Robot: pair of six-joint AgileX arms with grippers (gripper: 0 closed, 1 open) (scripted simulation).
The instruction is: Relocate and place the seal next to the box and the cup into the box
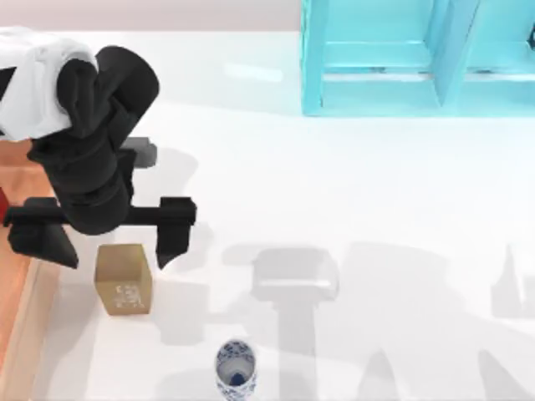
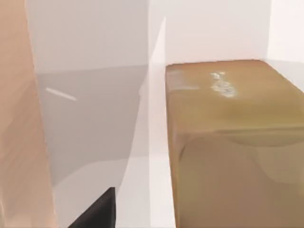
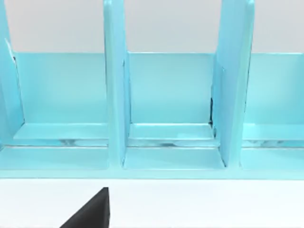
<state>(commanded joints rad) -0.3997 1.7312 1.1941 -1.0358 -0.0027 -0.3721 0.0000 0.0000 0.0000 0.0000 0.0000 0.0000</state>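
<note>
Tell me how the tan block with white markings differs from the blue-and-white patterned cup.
The tan-brown rectangular seal block is boxy and plain-sided, with white markings on one face; the white cylindrical cup with blue pattern is round, open-topped and blue inside. The seal looks larger than the cup. The seal sits just below the left claw, near the orange-brown wooden box; the cup stands farther toward the table's near edge. Both rest on the white table.

No readable text, nos. or brand names are showing anywhere; the seal (image 1: 123, 278) is carrying white carved markings on its front face in the top view, too small to be making out as chars; same marks are showing as a pale smear on the block in the left wrist view (image 2: 223, 87), unreadable.
</note>
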